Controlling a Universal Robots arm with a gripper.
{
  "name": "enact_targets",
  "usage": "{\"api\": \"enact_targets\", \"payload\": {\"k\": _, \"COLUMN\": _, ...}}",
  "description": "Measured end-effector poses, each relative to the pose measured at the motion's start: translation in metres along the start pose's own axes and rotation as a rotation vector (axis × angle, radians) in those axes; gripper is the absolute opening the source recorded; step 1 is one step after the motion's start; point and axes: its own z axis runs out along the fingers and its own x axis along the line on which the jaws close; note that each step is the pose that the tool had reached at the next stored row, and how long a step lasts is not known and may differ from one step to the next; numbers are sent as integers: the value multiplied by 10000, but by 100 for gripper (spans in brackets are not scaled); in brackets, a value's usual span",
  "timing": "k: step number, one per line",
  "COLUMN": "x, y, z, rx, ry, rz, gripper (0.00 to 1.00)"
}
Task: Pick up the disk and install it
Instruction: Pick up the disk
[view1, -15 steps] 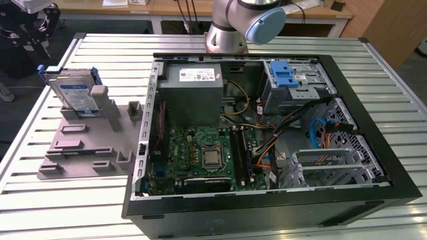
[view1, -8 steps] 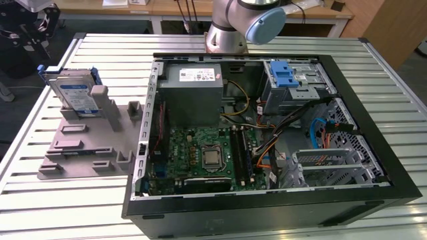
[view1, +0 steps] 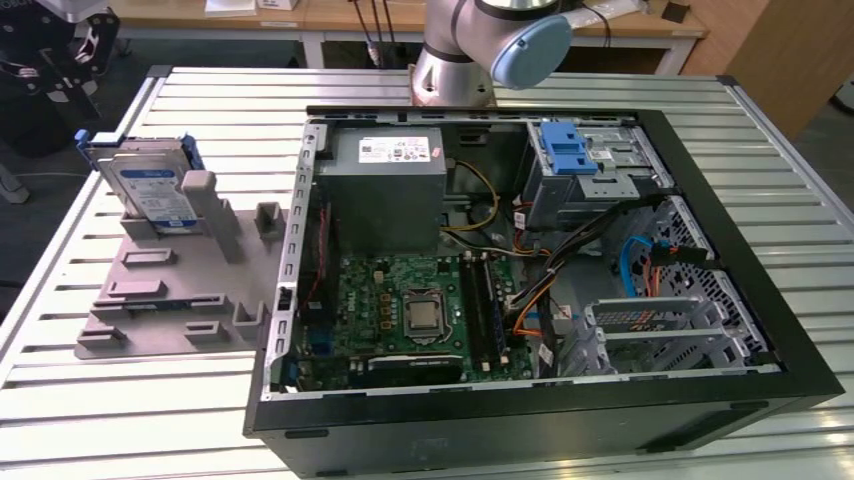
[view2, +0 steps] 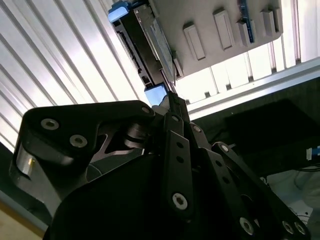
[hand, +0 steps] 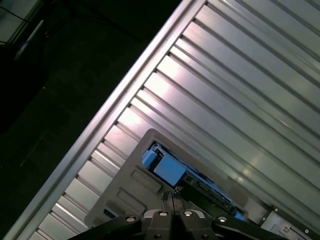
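The disk (view1: 144, 185) stands on edge in a slot of a grey holder (view1: 174, 290) on the exterior view's left. It is silver-grey with a white-and-blue label and a blue carrier. My gripper (view1: 67, 85) hangs above and a little behind it, apart from it. In the second wrist view the disk (view2: 150, 45) shows edge-on just beyond my fingertips (view2: 172, 97). In the first wrist view the blue carrier end (hand: 167, 167) lies right past my gripper (hand: 172, 192). The fingers look pressed together with nothing between them.
An open black computer case (view1: 747, 330) lies on the slatted metal table (view1: 134, 420), on the exterior view's right. Inside are a grey metal cage with a blue latch (view1: 577, 155), a large grey box (view1: 387, 190) and a green board (view1: 414, 310). The arm's base (view1: 454, 60) stands behind it.
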Motion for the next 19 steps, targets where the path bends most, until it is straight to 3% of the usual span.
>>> {"api": "enact_targets", "payload": {"k": 19, "x": 3, "y": 2, "z": 2, "rx": -8, "ry": 44, "rz": -1018, "gripper": 11}}
